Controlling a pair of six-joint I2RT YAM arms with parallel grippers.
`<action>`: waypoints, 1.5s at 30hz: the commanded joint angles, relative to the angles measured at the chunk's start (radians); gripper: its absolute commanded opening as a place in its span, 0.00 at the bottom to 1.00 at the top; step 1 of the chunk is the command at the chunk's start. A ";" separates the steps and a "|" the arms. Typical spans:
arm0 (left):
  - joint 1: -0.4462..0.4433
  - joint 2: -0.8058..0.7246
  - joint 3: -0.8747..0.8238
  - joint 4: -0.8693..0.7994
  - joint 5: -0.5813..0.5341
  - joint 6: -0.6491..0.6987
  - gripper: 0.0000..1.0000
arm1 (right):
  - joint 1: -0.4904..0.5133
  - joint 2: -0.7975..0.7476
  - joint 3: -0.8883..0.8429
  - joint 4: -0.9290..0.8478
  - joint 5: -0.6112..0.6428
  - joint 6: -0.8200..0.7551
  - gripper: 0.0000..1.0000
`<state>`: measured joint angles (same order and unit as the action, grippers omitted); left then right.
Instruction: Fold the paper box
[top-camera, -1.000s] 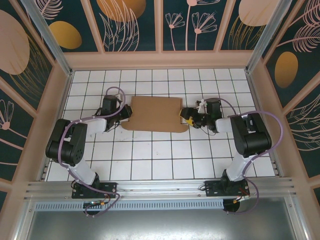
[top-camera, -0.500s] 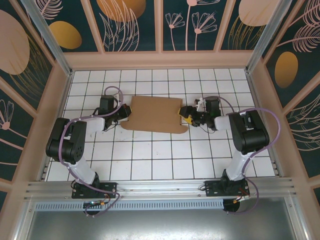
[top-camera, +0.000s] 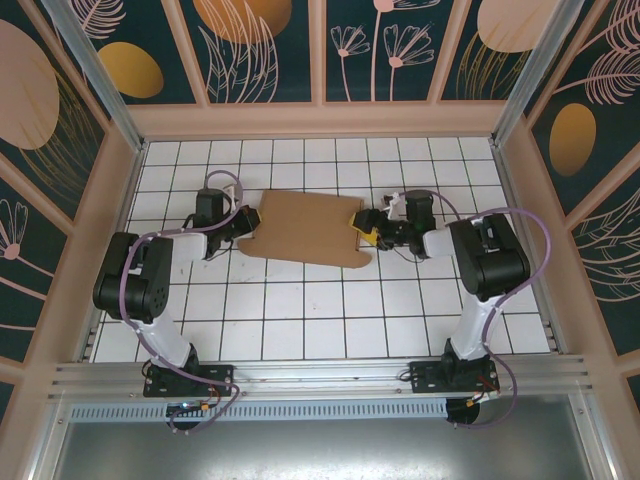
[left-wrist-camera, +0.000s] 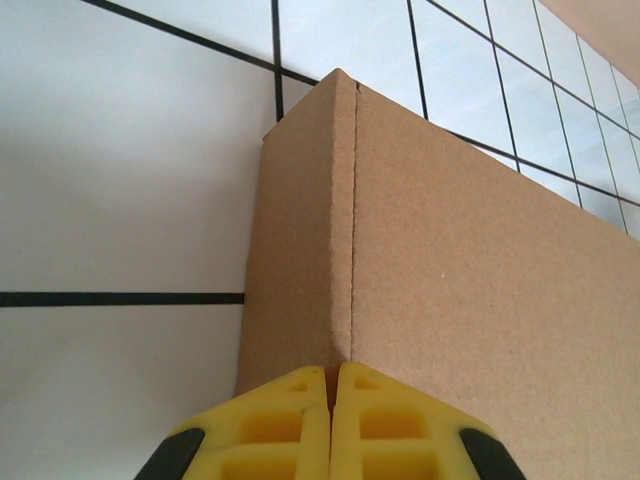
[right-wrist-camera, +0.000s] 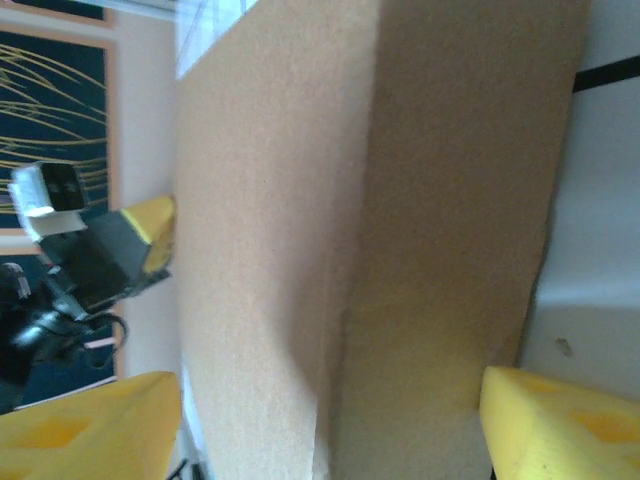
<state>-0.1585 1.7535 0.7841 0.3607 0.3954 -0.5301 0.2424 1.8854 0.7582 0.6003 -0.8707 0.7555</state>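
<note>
Top external view: the paper box (top-camera: 305, 228) lies flat on the white tiled worktop (top-camera: 300, 320), in its far half, between the two arms. The left gripper (top-camera: 243, 222) meets the box at its left end, and the right gripper (top-camera: 366, 232) meets it at its right end. Both arms reach in low from the sides, with their wrists close to the tiles. Left wrist view: the two yellow fingers (left-wrist-camera: 270, 430) of the left gripper sit pressed together, so the jaws are closed, with their tips against the box. A scored crease (left-wrist-camera: 353, 200) runs straight from the tips to the far corner. It divides a narrow panel on the left from a broad panel on the right. Whether a thin edge of cardboard is pinched between the tips cannot be told. Right wrist view: the jaws of the right gripper stand wide apart, one yellow finger at each lower corner, with the end of the box between them. The box surface bends along a soft fold line here. Whether the fingers press on the cardboard cannot be told. The left gripper shows beyond the far end of the box.
</note>
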 joint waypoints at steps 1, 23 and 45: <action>0.002 0.086 -0.054 -0.241 -0.064 0.022 0.00 | 0.042 0.056 -0.070 0.329 -0.172 0.234 0.74; 0.019 0.099 -0.041 -0.287 -0.119 0.030 0.00 | -0.019 -0.108 -0.110 -0.103 0.105 -0.017 0.78; 0.056 0.110 -0.046 -0.295 -0.103 0.026 0.00 | 0.043 0.070 0.130 -0.312 0.084 -0.113 0.83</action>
<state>-0.1223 1.7710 0.8024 0.3603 0.3916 -0.5129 0.2478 1.8721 0.8757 0.3065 -0.8040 0.6857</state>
